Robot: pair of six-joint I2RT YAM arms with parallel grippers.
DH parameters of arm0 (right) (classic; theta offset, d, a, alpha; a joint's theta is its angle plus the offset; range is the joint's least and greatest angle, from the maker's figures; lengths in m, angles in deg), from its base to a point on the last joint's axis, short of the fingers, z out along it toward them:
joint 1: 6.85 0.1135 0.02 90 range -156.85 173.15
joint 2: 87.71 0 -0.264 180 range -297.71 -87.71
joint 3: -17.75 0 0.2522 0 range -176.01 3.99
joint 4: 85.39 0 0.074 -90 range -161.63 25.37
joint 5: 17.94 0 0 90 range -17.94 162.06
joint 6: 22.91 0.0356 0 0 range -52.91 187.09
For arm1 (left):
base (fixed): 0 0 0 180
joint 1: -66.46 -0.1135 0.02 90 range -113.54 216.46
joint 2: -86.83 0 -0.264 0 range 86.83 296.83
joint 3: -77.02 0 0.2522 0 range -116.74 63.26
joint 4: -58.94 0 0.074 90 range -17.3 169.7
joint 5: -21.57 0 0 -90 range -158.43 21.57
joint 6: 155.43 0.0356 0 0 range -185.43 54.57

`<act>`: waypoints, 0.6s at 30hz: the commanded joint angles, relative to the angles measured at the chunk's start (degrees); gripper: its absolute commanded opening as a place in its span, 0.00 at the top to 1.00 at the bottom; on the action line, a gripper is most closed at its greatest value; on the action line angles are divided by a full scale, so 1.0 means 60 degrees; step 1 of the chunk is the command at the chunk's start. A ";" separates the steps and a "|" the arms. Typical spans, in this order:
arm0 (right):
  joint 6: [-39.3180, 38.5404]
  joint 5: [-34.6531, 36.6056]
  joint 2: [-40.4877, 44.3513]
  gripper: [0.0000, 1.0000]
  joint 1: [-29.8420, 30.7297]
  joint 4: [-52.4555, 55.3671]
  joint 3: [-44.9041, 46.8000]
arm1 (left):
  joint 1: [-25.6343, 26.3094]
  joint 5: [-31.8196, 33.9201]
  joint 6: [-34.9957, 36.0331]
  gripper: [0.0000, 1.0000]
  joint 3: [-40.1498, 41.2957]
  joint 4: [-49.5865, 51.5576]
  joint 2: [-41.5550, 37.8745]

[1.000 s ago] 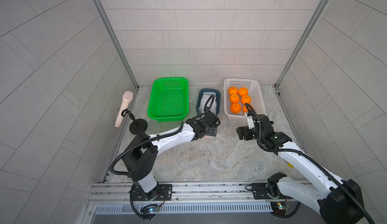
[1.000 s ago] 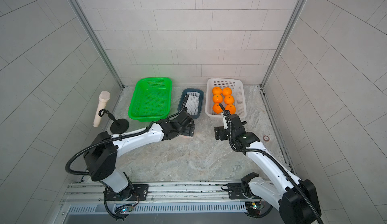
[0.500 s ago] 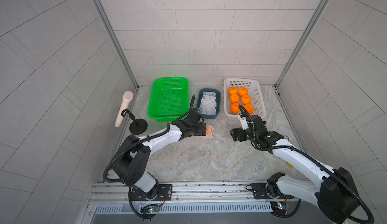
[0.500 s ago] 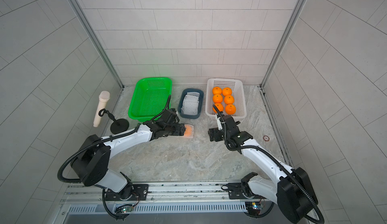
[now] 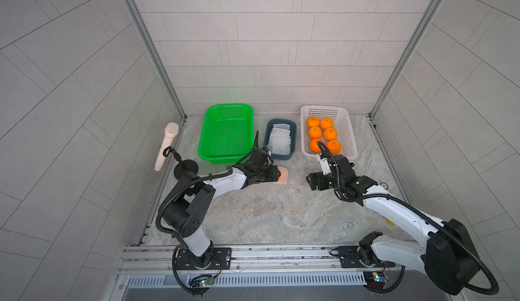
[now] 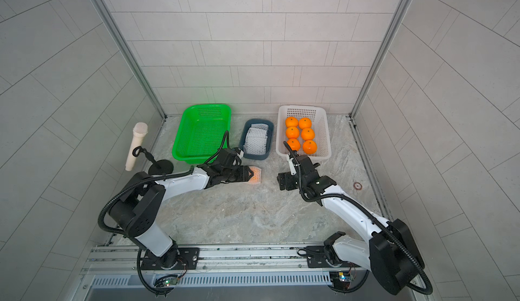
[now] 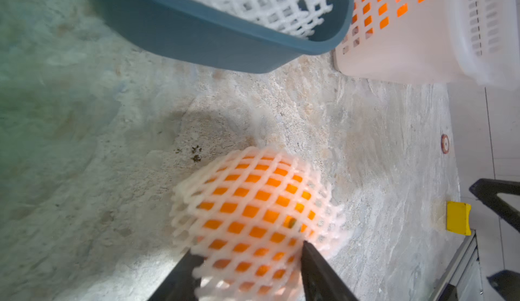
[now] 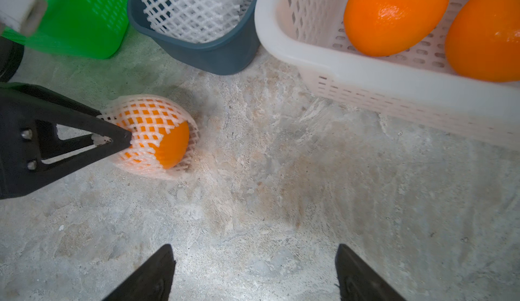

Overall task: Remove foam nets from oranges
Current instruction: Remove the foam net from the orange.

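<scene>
Reaching in low from 8 o'clock, the left arm lies stretched almost flat over the marble table point(image 5: 267, 215), forearm near level and wrist aimed toward 3 o'clock. The left gripper point(image 5: 276, 174) pinches the wrapped orange point(image 5: 283, 175), which sits on the table near its middle, just at 6 o'clock of the blue bin point(image 5: 284, 156). In the left wrist view, two black fingers point(image 7: 180, 274) press into the foam net point(image 7: 253, 190) from opposite sides. In the right wrist view, the sleeve's open end faces the right arm, with bare peel showing there.

The right arm comes in from 5 o'clock, elbow bent, wrist turned toward 9 o'clock. The right gripper point(image 5: 311, 182) hangs over bare table at 3 o'clock of the wrapped orange, apart from it. Its jaws are spread wide, with only stone between them.

Loose nets point(image 5: 278, 140) lie heaped in the blue bin. Six bare oranges point(image 5: 322, 135) sit in pairs in the white basket point(image 5: 346, 133), at 1 o'clock of the wrapped orange. The green basket point(image 5: 225, 139) stands at 10 o'clock.
</scene>
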 commanded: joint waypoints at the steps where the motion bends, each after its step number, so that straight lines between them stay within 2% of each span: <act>1: 0.0113 0.0006 -0.0137 0.10 0.0061 -0.0127 -0.0086 | -0.0077 -0.0065 -0.0004 0.50 0.0215 -0.0113 -0.0140; 13: 0.0596 -0.0342 -0.0824 0.11 0.0193 -0.1007 -0.0205 | -0.0341 -0.0025 0.0204 0.75 0.0452 0.0177 -0.0432; 18: 0.1012 -0.0349 -0.1186 0.14 0.0381 -0.1598 -0.0168 | -0.0442 -0.0064 0.0218 0.82 0.0597 0.0089 -0.0467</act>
